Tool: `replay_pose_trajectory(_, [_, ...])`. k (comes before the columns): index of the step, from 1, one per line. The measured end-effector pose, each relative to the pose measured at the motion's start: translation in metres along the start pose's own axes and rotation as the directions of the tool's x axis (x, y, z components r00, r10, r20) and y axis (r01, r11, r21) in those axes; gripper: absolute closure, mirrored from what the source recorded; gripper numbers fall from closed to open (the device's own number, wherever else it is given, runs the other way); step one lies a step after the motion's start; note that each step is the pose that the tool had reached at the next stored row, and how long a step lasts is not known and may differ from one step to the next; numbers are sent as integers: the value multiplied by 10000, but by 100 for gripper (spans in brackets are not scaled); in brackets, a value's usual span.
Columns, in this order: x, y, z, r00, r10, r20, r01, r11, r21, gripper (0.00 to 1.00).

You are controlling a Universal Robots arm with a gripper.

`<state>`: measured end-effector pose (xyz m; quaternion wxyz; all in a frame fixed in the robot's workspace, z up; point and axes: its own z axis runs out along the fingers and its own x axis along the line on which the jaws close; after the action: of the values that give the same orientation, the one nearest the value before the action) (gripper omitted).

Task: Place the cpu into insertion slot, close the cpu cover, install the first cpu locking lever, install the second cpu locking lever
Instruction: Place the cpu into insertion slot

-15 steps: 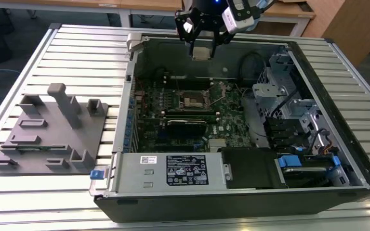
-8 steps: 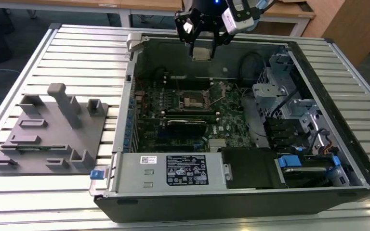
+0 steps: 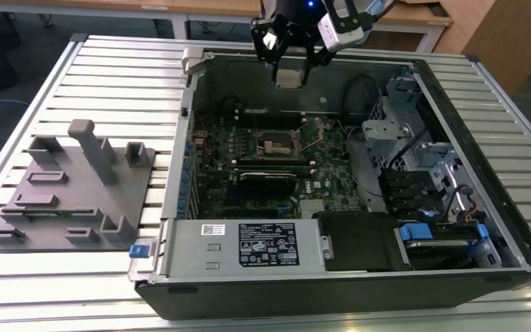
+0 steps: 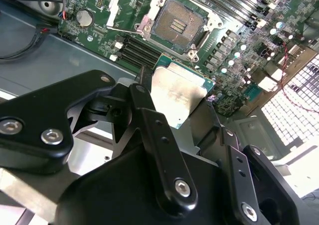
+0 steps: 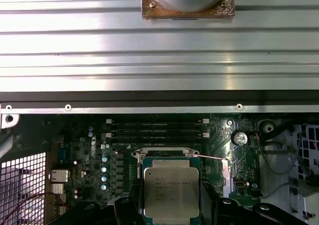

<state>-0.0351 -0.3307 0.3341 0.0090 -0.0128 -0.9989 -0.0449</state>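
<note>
My gripper [image 3: 289, 69] hangs above the far part of the open computer case, shut on the cpu [image 3: 289, 78]. In both wrist views the cpu [image 4: 177, 92] [image 5: 171, 191] is a flat square chip with a silver-grey top, pinched at its sides by the black fingers [image 4: 143, 85]. The insertion slot [image 3: 279, 142] lies on the green motherboard below and nearer than the chip. Its dark centre [image 4: 177, 23] is uncovered inside a silvery rim. In the first wrist view the cpu hides most of the slot [image 5: 164, 152]. A thin metal lever [image 4: 124, 30] sticks out beside the slot.
A grey labelled box [image 3: 247, 245] fills the case's near side, with a drive cage and cables [image 3: 413, 173] on the exterior view's right. Black memory slots [image 5: 157, 128] run beside the socket. A grey fixture [image 3: 72, 187] stands on the slatted table [image 3: 108, 69] at the exterior view's left.
</note>
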Motion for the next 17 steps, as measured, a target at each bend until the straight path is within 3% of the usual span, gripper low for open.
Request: replay_pose_trajectory(17, [-1,-4,46,10000,0,-1,0,10000,0,46])
